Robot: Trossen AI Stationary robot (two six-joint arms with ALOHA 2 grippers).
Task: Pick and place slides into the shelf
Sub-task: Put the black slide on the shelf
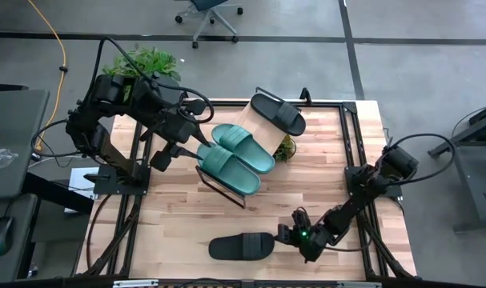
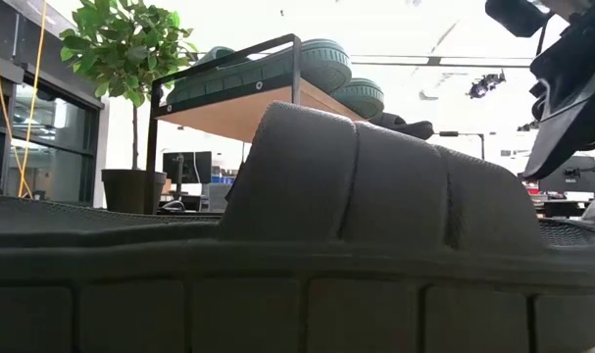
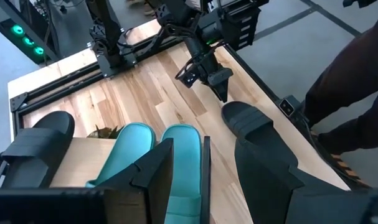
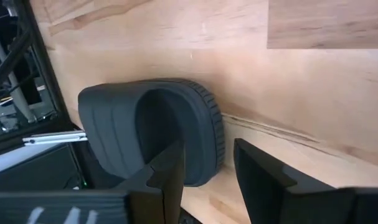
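Observation:
One black slide (image 1: 241, 246) lies sole-down on the table near its front edge. My right gripper (image 1: 285, 234) is at that slide's right end, open and slanting down. In the right wrist view one finger (image 4: 167, 174) stands over the footbed in front of the strap and the other (image 4: 257, 177) over bare table outside the sole rim. The shelf (image 1: 247, 118) stands slanted at the table's middle, with two teal slides (image 1: 241, 146) and another black slide (image 1: 279, 114) lying on its board. My left gripper (image 1: 166, 154) hangs open, high beside the shelf's left end, holding nothing. My right gripper straddles the sole rim (image 4: 215, 143) at the strap end of the black slide on the table, coming slanting down from the table's right. I cannot tell whether a finger touches the rim. The slide lies flat on the table.
A small plant (image 1: 285, 148) sits by the shelf's right side. A potted plant (image 1: 142, 60) stands beyond the far left corner. Black frame rails (image 1: 351, 136) run along the table's sides. A person's dark-clothed limb (image 3: 357, 81) shows past the table's edge.

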